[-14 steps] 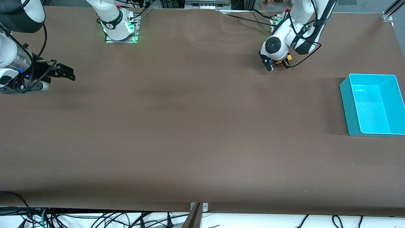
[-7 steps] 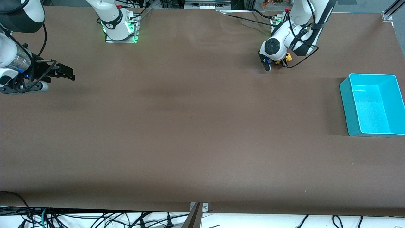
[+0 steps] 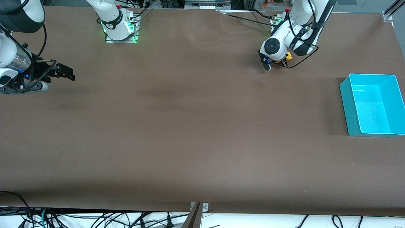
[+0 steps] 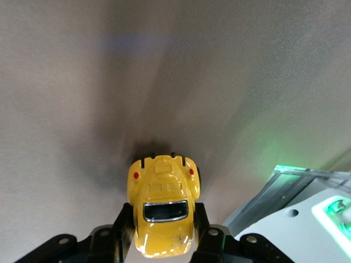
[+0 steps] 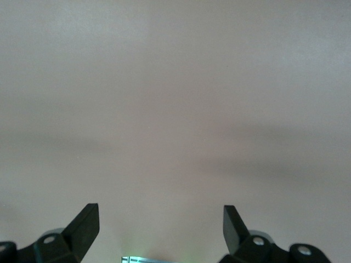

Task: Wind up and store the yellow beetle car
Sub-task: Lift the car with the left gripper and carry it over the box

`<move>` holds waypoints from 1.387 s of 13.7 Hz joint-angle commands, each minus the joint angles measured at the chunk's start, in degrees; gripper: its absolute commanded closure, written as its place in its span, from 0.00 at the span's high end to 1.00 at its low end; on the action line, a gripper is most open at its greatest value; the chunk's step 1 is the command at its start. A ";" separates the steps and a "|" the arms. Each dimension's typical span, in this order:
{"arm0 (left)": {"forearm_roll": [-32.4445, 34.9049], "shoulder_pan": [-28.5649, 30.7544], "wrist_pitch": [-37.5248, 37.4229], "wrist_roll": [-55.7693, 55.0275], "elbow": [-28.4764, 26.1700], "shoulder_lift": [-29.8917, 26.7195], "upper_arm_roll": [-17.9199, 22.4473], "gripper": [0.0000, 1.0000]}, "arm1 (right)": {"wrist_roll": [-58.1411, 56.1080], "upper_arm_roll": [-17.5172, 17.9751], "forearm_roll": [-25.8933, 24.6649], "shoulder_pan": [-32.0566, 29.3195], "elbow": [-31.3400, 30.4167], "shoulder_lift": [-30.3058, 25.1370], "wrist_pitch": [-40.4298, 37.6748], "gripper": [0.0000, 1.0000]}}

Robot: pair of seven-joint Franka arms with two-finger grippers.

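Note:
The yellow beetle car (image 4: 163, 205) is a tiny bright yellow toy with a dark window. My left gripper (image 4: 163, 224) is shut on its sides and holds it low against the brown table close to the left arm's base. In the front view the car (image 3: 287, 57) shows as a yellow speck under the left gripper (image 3: 276, 64). My right gripper (image 3: 65, 72) is open and empty, waiting over the table at the right arm's end; its black fingers (image 5: 85, 222) stand wide apart in the right wrist view.
A cyan bin (image 3: 346, 95), open and empty, stands at the left arm's end of the table. The left arm's base plate (image 4: 307, 213) with a green light is close beside the car. The right arm's base (image 3: 120, 27) glows green.
My left gripper with the car has barely moved. The right arm has not moved.

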 commanded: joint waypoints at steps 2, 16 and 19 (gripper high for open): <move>-0.25 1.09 -9.38 4.89 3.33 -8.88 -0.38 0.10 | -0.13 -0.01 -0.10 -0.17 3.90 0.88 -2.60 1.00; 18.52 11.72 -21.63 41.42 44.74 4.02 18.94 0.13 | 0.05 0.25 0.16 -0.08 3.99 1.14 -2.61 1.00; 26.72 14.53 -17.78 45.48 44.76 5.60 22.38 0.13 | 0.04 0.25 0.16 -0.08 4.43 1.49 -2.52 1.00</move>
